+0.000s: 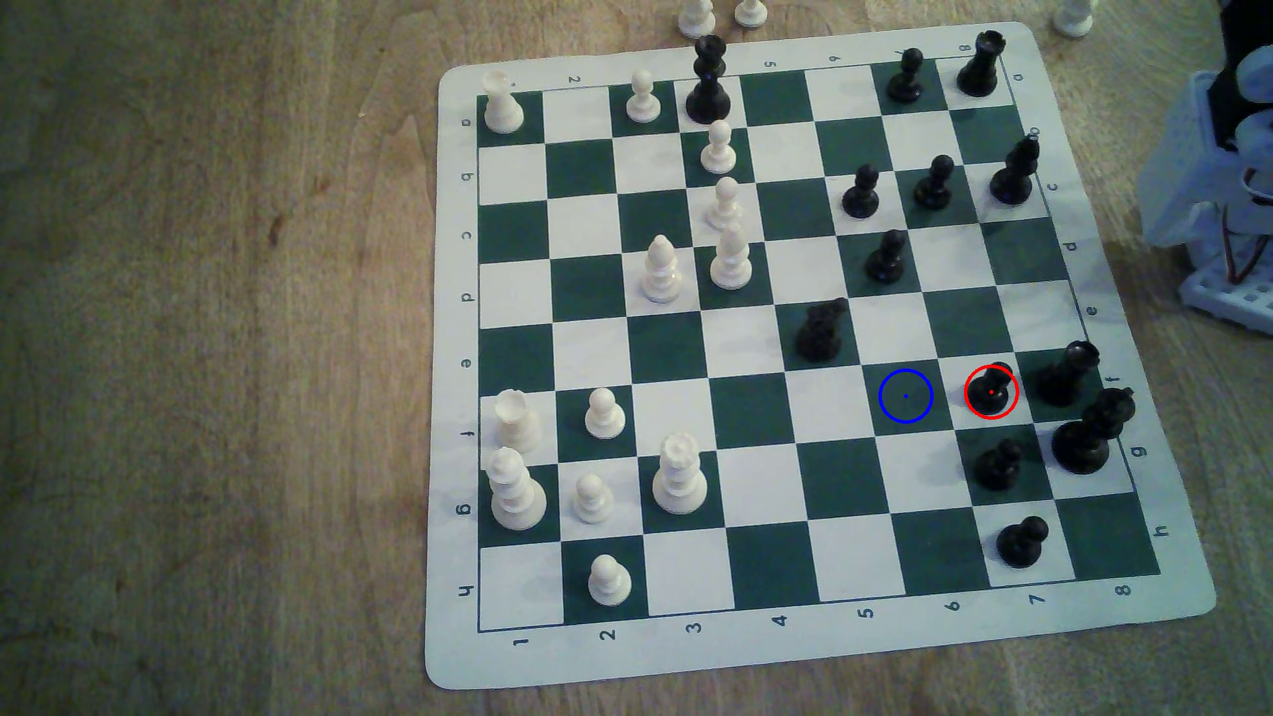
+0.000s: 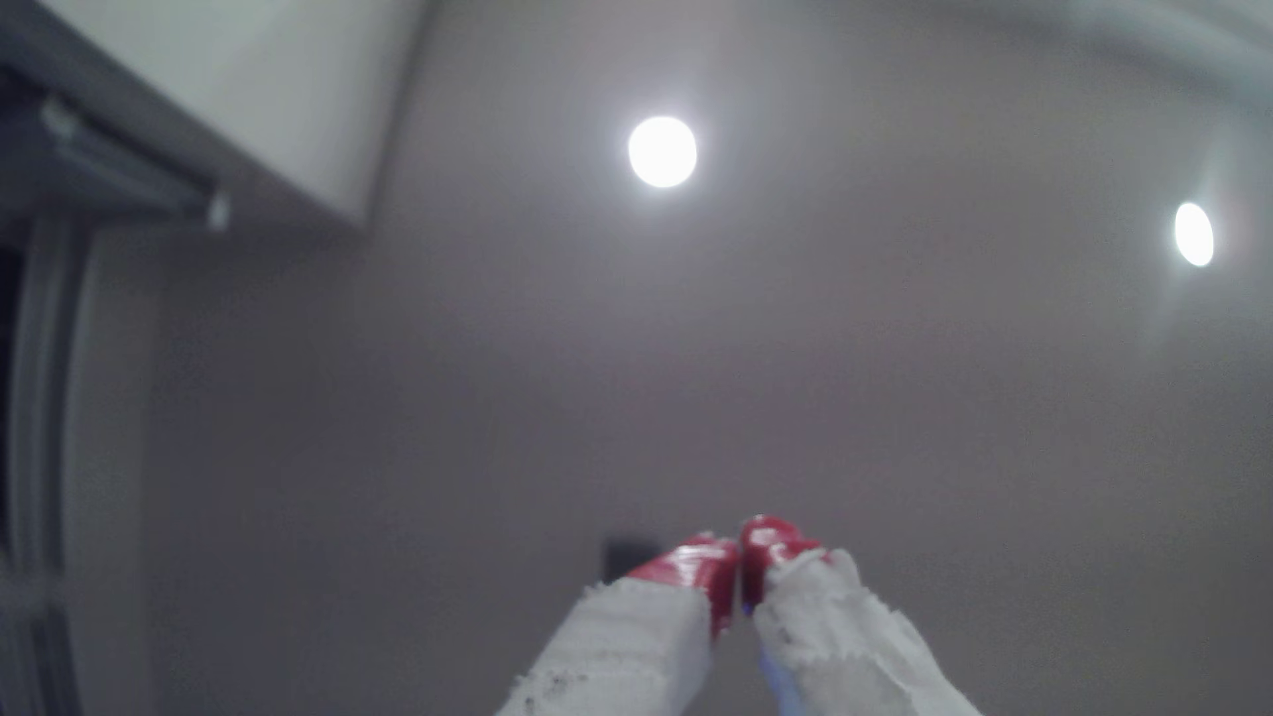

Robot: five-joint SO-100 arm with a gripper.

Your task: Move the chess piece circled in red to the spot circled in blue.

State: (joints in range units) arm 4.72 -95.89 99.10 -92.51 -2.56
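While the arm moves, still folded at its base, nothing on the board is yet disturbed.

Gripper: its red-tipped jaws are pressed together with nothing between them, and they point up at a ceiling with two round lights.

Arm base: it stands off the board, beyond the edge nearest the ringed pawn, at the exterior view's right.

Chess piece circled in red: a black pawn, upright on a white square.

Spot circled in blue: the bare green square directly beside the pawn, toward the exterior view's left.

Crowned black piece: just beside the pawn, on the side away from the blue spot.

Second tall black piece: near the pawn, diagonally toward the board edge.

Neighbouring black pawn: on the next square toward the exterior view's bottom.

Black knight: diagonally past the blue spot from the pawn.

Step in hand: judged as the reach, already under way.

Doing it well: the jaws should part before descending, come straight down over the pawn's head, close on its neck clear of the tall neighbours, then lift enough to carry one square across.
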